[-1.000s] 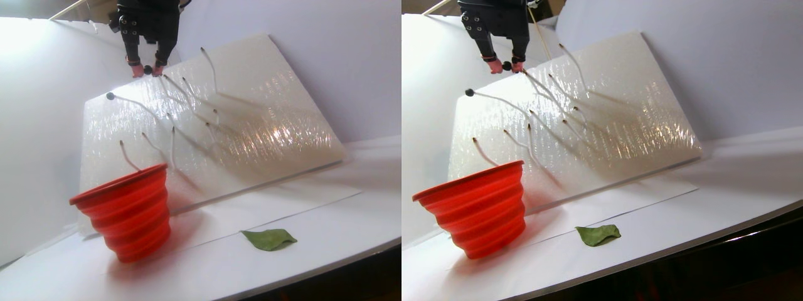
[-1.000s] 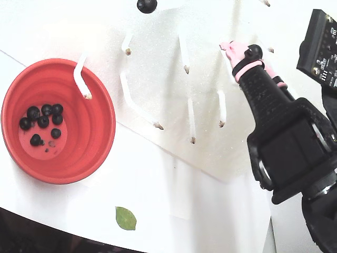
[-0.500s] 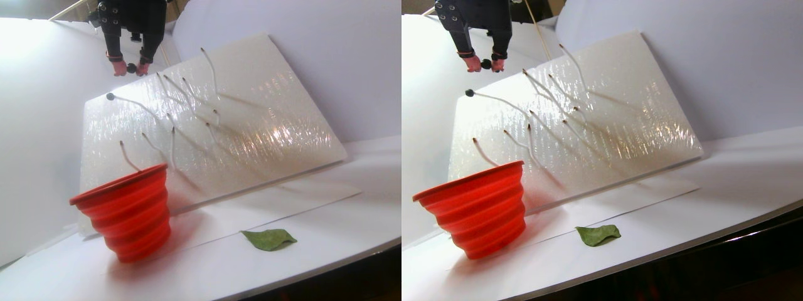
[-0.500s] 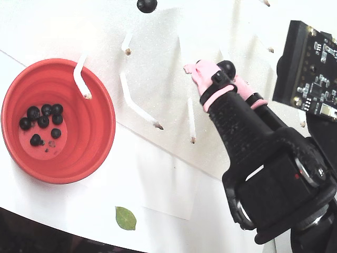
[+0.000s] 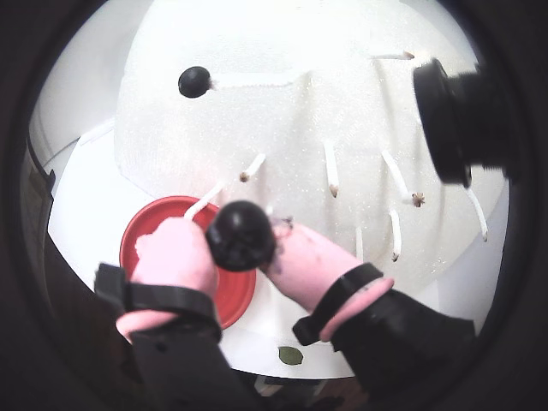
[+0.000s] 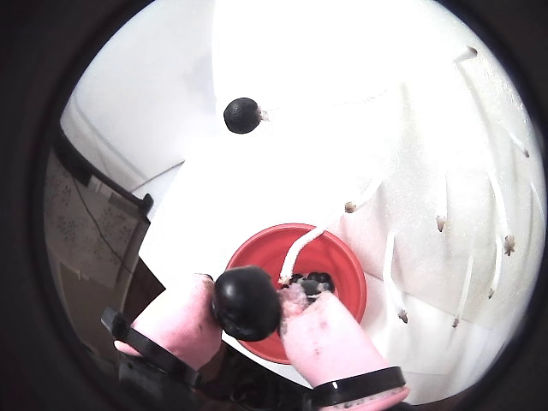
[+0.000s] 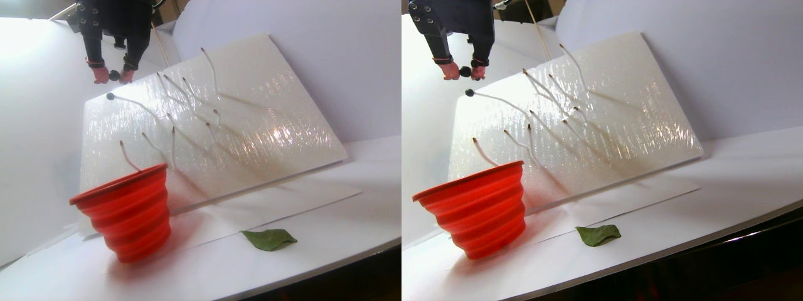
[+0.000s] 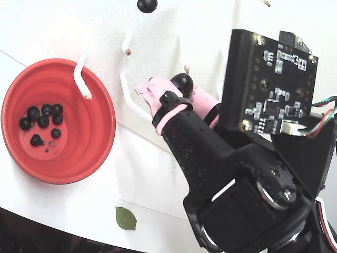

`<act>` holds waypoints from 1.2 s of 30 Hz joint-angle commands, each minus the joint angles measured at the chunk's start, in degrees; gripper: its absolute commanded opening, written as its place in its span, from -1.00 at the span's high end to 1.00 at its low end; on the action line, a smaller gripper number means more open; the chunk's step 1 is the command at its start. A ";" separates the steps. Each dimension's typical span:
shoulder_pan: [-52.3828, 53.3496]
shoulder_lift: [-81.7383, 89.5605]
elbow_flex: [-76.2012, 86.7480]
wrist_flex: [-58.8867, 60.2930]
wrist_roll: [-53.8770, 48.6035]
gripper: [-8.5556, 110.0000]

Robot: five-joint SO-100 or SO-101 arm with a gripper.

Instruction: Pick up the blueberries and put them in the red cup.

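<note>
The gripper [image 5: 242, 248] is clenched on a single blueberry [image 5: 241, 235], pinched between its two pink fingertips [image 5: 175, 257]. Both wrist views show this grip up close, the berry [image 6: 247, 302] sitting between the pads with the red cup [image 6: 342, 265] below and beyond it. One wrist view looks into the cup and catches a few dark berries [image 6: 310, 280] on its bottom; in the other the cup [image 5: 150, 231] is mostly hidden behind the fingers.

The fixed view looks down and shows what the wrist views cannot: seven or so berries [image 8: 42, 122] clustered on the left part of the cup's [image 8: 89, 158] floor, and the gripper [image 8: 176, 89] well to the right of the cup, over the white board [image 8: 174, 31]. It also shows a green leaf [image 8: 125, 218] on the near table edge.

The stereo pair view gives the side angle: the gripper [image 7: 113, 75] hangs high, above the far upper left corner of the tilted board [image 7: 251, 119], well above the cup [image 7: 128, 210]. One more berry [image 7: 110, 96] sits on the tip of a thin white stem [image 7: 135, 103] sticking out of the board, just below the gripper. The other stems are bare. The leaf [image 7: 270, 239] lies on the table [image 7: 326, 219], right of the cup.
</note>
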 commanded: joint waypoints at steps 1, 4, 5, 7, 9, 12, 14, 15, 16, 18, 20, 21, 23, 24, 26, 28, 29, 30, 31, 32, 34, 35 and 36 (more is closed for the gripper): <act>-3.16 0.88 -1.05 -0.44 0.00 0.67; -3.52 -1.32 -0.70 -1.32 0.09 0.67; -3.69 -2.02 -0.70 -1.67 0.18 0.67; -3.96 -3.60 -0.35 -2.72 0.26 0.67; -4.22 -5.19 -0.35 -3.16 0.53 0.67; -4.48 -6.68 0.00 -3.69 0.88 0.67; -4.48 -7.73 0.35 -4.48 0.88 0.67; -4.48 -8.26 0.53 -4.92 0.79 0.67; -4.48 -8.61 0.79 -5.10 0.79 0.67; -4.57 -9.05 1.14 -5.19 0.79 0.67; -4.66 -9.67 1.58 -5.62 0.88 0.67; -4.66 -9.93 1.85 -5.89 0.88 0.67; -4.66 -10.46 2.20 -6.15 0.88 0.67; -4.66 -10.55 2.37 -6.15 0.88 0.66; -4.39 -10.99 2.99 -6.59 0.62 0.66; -4.13 -11.07 3.52 -7.03 0.35 0.65; -3.87 -11.25 3.69 -7.12 0.26 0.64; -3.69 -11.25 3.87 -7.29 0.18 0.64; -3.52 -11.25 4.04 -7.29 0.18 0.62; -3.43 -11.25 4.22 -7.29 -0.09 0.61; -3.08 -10.90 4.57 -7.38 -0.18 0.60; -2.90 -10.72 4.75 -7.38 -0.26 0.59; -2.72 -10.55 4.83 -7.38 -0.35 0.58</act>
